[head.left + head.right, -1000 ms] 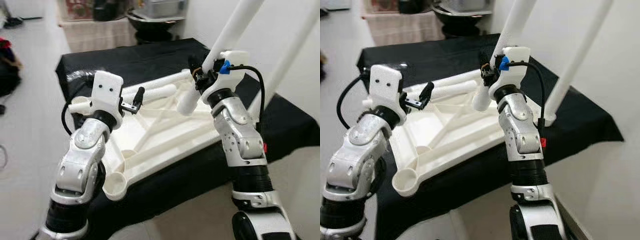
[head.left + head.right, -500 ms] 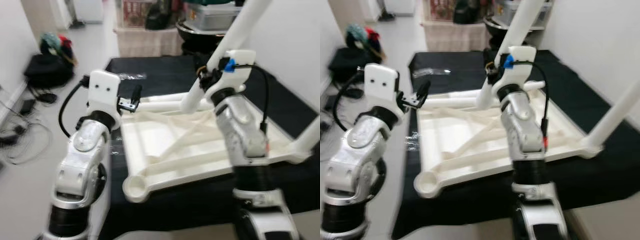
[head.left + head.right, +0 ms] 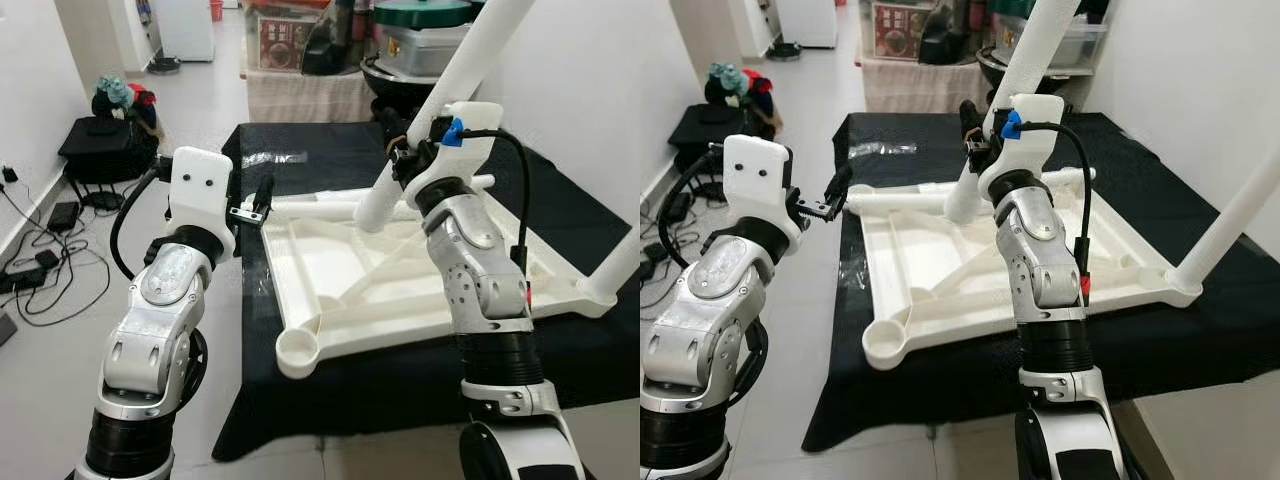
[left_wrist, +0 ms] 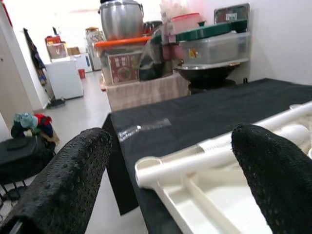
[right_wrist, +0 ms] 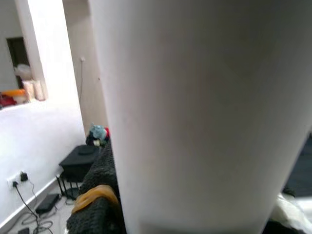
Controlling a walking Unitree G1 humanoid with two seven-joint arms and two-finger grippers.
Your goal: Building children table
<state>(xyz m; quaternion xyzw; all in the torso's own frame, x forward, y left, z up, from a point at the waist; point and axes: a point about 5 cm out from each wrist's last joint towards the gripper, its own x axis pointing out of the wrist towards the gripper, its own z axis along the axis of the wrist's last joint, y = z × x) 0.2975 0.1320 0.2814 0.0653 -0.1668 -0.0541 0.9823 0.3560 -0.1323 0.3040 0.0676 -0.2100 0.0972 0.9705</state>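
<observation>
Slanting steeply upward, the table leg (image 3: 470,65) sits clamped in the right tool (image 3: 400,160) (left tool (image 3: 258,200) spread apart).

Two black textured fingers (image 4: 63,180), lower left & lower right of frame, set wide apart w/ nothing between. Past them: white table frame (image 4: 195,161) lying on black cloth (image 4: 195,112). Upper frame: steel pot (image 4: 121,18), lidded plastic bins (image 4: 214,44), white appliance (image 4: 65,78).

The long white plastic table leg (image 3: 470,70) runs up past the picture's top edge, so its far end is cut off. Pressed close between the right gripper's (image 3: 398,158) black fingers (image 5: 95,195), it hides nearly everything behind them.
</observation>
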